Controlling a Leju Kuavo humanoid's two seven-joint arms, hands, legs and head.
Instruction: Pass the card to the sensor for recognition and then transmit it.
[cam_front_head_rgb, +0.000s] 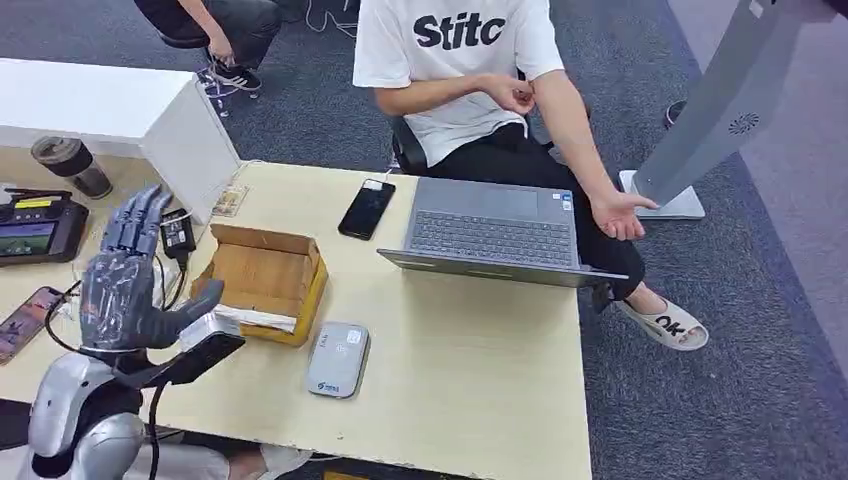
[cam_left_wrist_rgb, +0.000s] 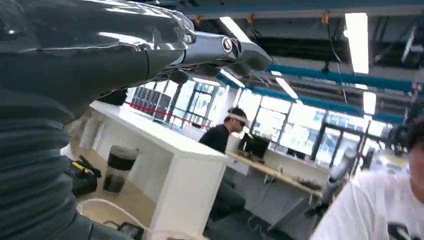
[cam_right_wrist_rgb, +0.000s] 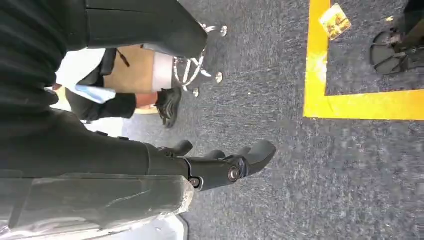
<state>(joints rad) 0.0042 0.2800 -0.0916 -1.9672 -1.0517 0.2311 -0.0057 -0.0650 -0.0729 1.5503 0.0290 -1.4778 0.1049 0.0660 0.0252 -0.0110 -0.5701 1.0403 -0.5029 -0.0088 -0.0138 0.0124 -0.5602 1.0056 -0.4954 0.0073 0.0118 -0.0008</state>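
While the left hand (cam_front_head_rgb: 130, 290) is raised at lower left of the head view, its fingers (cam_front_head_rgb: 135, 222) are straight and close together, pointing to the top of the frame, thumb out to the right, w/ nothing in it. A small picture card (cam_front_head_rgb: 231, 200) lies flat on the pale wood table (cam_front_head_rgb: 470, 370), left of centre, at the far edge and just beside the white cabinet (cam_front_head_rgb: 120, 110). Its long axis runs roughly up-down in the frame, top end leaning slightly right; print too small to read. The card is well apart from the hand. A grey rounded card reader (cam_front_head_rgb: 337, 360) lies flat at lower centre, near the open cardboard box (cam_front_head_rgb: 265, 275). The box flaps are up, its brown floor shows, and a white strip lies along the near rim. A lidded cup (cam_front_head_rgb: 70, 162) stands upper left, contents hidden. A black phone (cam_front_head_rgb: 367, 208) lies between box and open laptop (cam_front_head_rgb: 490, 228), which faces a seated person in a white tee (cam_front_head_rgb: 455, 60). In the right wrist view the right hand (cam_right_wrist_rgb: 220, 165) hangs over grey carpet, fingers loosely apart and slightly curled, holding nothing.
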